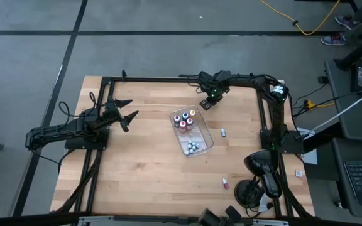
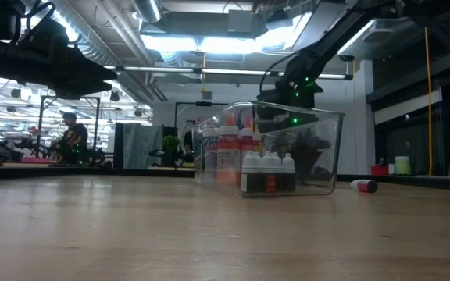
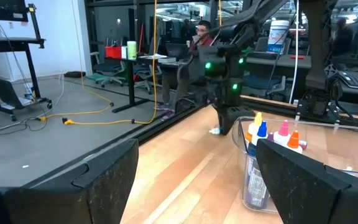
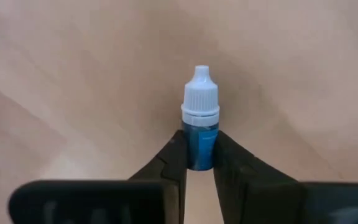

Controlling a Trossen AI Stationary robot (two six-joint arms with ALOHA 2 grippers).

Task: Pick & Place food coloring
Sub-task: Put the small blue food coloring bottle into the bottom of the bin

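Blue bottle [image 4: 200, 138] in right gripper [image 4: 199, 163]

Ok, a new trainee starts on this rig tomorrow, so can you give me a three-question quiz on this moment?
1. True or false: the right gripper is shut on a blue bottle.
2. How many bottles lie on the table outside the clear tray?
A) none B) two C) five
3. Fill in: the left gripper hangs ____, holding nothing.

Key: 1 true. 2 B, one beside the tray and one nearer the table's front edge. 3 open.
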